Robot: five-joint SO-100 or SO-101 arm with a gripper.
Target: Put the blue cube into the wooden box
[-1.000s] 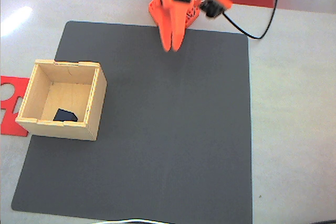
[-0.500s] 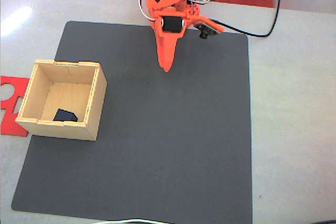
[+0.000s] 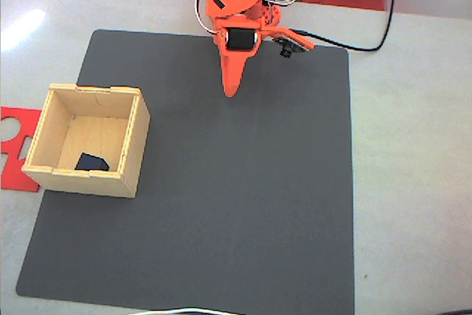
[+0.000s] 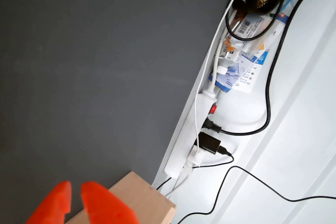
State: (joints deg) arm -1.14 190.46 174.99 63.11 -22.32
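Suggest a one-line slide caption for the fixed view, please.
Blue cube resting inside the wooden box, orange gripper empty above the dark mat.

Fixed view high above, looking down, wrist view lower, angled outward — both share the grey mat (image 3: 243, 182)

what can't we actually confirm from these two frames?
- blue cube, fixed view: the wooden box near wall cuts off its lower edge, so whether it lies flat is unclear.
- gripper, wrist view: the bottom edge cuts it off; only the fingertips show, narrowly apart.
- gripper, fixed view: too foreshortened to judge the jaws.
- Labels by the power strip: blurred.
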